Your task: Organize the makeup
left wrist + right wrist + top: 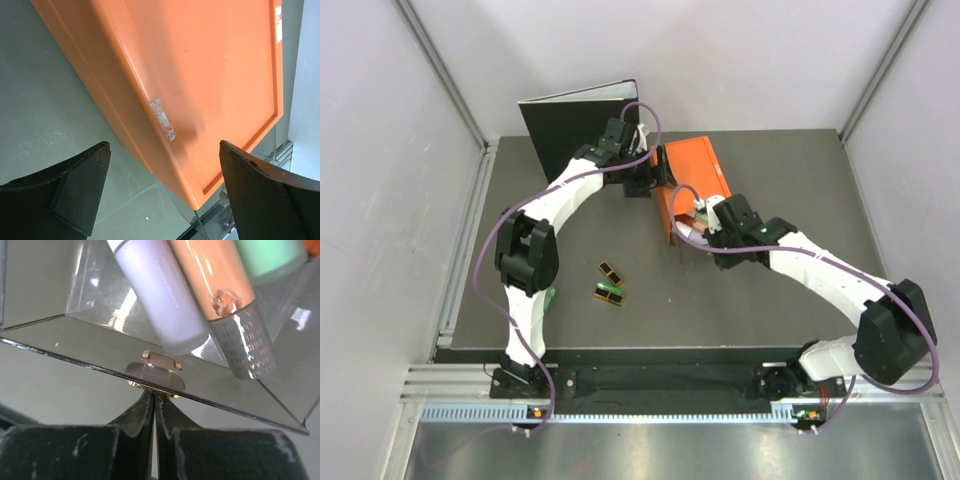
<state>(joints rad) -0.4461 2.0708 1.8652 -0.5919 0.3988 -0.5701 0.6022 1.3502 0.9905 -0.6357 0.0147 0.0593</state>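
Left gripper (164,152) hung spread over orange drawer box (215,75) near far edge, right gripper (154,407) shut at clear drawer (75,340) by gold handle (160,361), tubes (160,295) within

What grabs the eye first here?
The orange drawer box stands out at the table's far middle; the left end effector stands open at its corner. The right end effector is shut at the clear drawer's gold knob, with a lilac tube, a peach-grey tube and a mint tube inside.
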